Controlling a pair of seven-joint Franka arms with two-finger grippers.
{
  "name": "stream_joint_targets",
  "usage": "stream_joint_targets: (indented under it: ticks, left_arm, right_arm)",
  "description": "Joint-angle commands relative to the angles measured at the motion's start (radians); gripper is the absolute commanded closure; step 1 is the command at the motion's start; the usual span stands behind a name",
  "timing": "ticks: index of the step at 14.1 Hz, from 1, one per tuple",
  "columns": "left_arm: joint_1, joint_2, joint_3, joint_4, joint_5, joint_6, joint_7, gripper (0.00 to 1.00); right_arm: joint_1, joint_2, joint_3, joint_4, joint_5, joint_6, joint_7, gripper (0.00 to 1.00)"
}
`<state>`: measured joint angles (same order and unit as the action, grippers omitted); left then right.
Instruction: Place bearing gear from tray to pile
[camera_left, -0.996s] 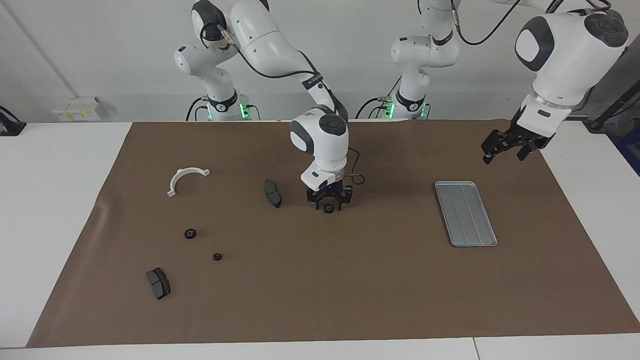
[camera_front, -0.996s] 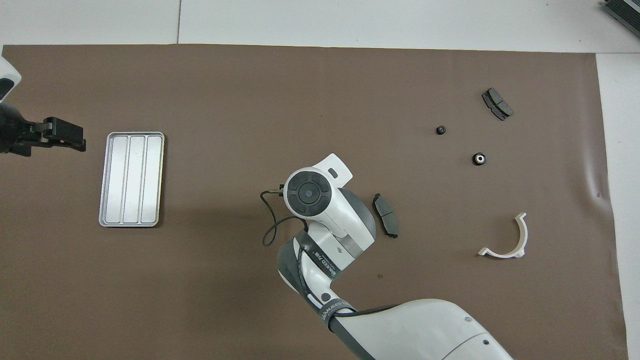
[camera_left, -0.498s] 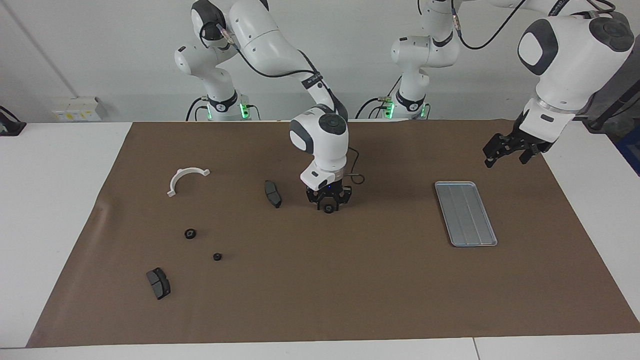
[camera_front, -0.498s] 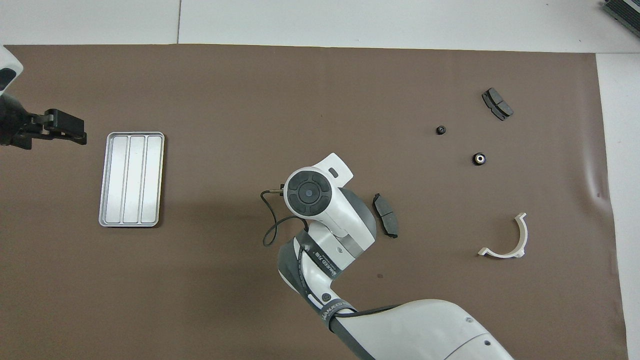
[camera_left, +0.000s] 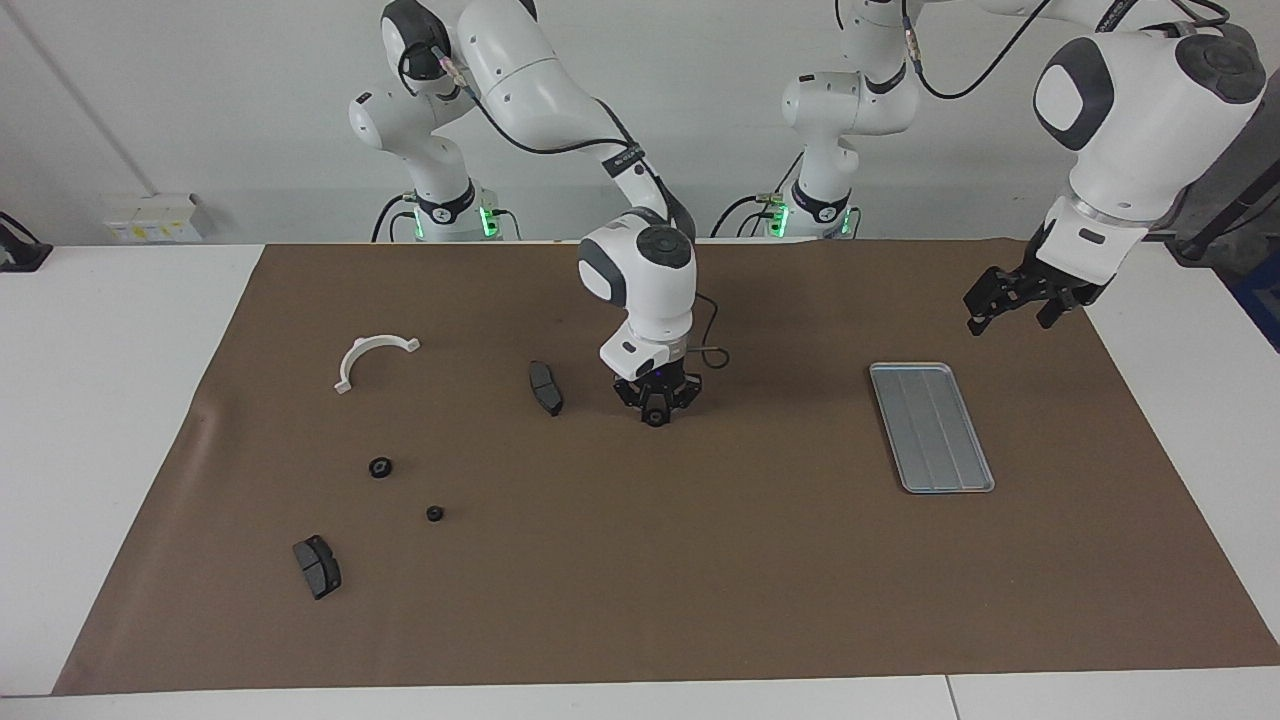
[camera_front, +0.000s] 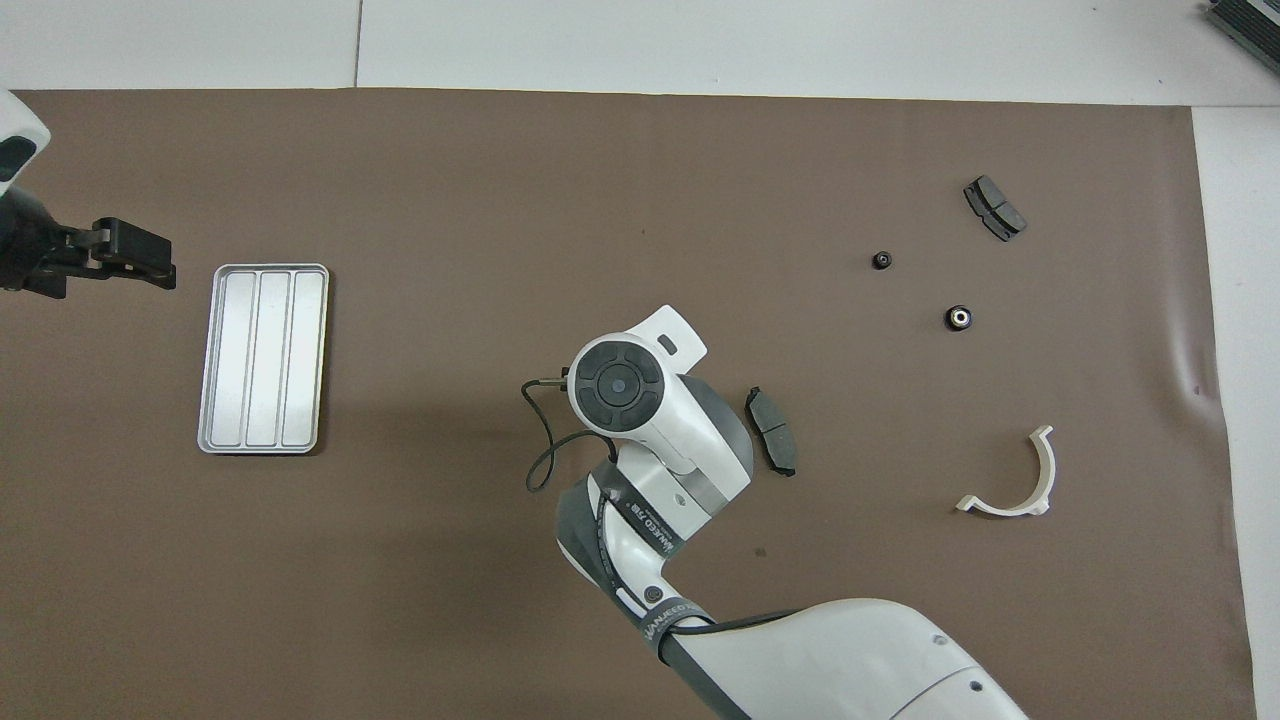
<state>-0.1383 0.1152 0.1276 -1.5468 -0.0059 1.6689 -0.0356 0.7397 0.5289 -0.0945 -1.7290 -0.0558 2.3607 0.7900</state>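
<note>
Right gripper: down low at the middle of the brown mat (camera_left: 700, 560), right gripper (camera_left: 656, 410) pointing straight down, tips at mat level.
Right grip: fingers drawn in tight against a small black round part, the bearing gear (camera_left: 656, 419), clasped between them.
Bearing gear, place: mid-mat, just beside the nearer brake pad (camera_left: 545, 387) and well apart from the tray (camera_left: 930, 425); from overhead it is hidden under the right arm's wrist.
Bearing gear, heading: a round little piece, too small to tell which way it faces or whether it has a long axis.
Left gripper: left gripper (camera_left: 1010, 300) hangs in the air over the mat's edge at the left arm's end, beside the tray, fingers spread, nothing between them; this arm waits.
Tray, axis: lies flat, long side running from nearer the robots to farther from them, a touch slanted, ridges along the same line.
Pile: scattered toward the right arm's end, with the white half-ring bracket (camera_left: 375, 358), the second brake pad (camera_left: 317, 566) farthest from the robots, and two small black round parts (camera_left: 380, 467) (camera_left: 434, 513) between them, all apart from one another.
</note>
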Motion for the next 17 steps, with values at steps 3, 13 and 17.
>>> stream_joint_targets:
  ticks: [3,13,17]
  left_arm:
    - [-0.006,-0.008,0.006,0.011,-0.002,0.002,0.006,0.00]
    - [0.005,-0.031,0.006,-0.001,-0.003,-0.006,0.000,0.00]
    - [0.008,-0.035,0.006,-0.001,-0.003,-0.006,0.000,0.00]
  right_arm:
    - [-0.006,-0.001,0.006,0.002,0.002,0.003,-0.006,1.00]
    - [-0.232,-0.280,-0.001,-0.043,0.002,-0.259,-0.153,1.00]
    - [-0.394,-0.317,0.001,-0.064,0.013,-0.339,-0.395,1.00]
